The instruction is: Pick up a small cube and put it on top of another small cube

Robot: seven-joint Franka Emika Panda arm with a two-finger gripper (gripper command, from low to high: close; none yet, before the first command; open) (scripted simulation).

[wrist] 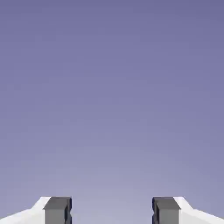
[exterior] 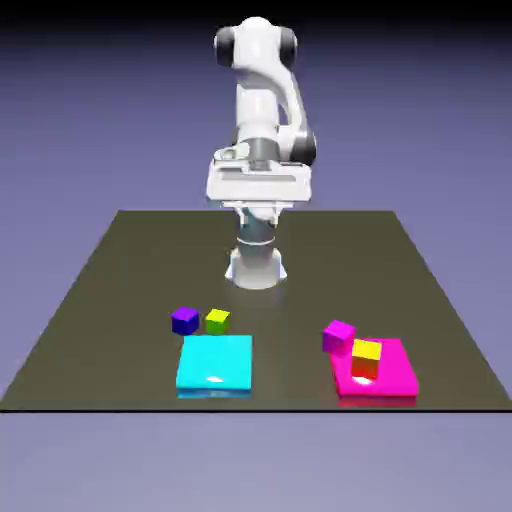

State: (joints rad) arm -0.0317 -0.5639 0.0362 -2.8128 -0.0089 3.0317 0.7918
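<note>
The small dark blue-violet cube (exterior: pixel 185 320) sits on the dark table (exterior: pixel 120 260), toward the exterior view's left. The other small cube, lime (exterior: pixel 217 321), stands just to its right with a narrow gap between them. My gripper (exterior: pixel 258 190) hangs high over the far middle of the table, well away from both cubes. In the hand view the gripper (wrist: pixel 112 212) is open: its grey fingertips (wrist: pixel 57 211) stand wide apart with only the plain backdrop between them. Neither cube appears in that view.
A flat cyan slab (exterior: pixel 215 363) lies directly in front of the two small cubes. At the exterior view's right a magenta slab (exterior: pixel 380 372) carries a yellow-and-orange cube (exterior: pixel 366 357), with a magenta cube (exterior: pixel 339 336) at its corner.
</note>
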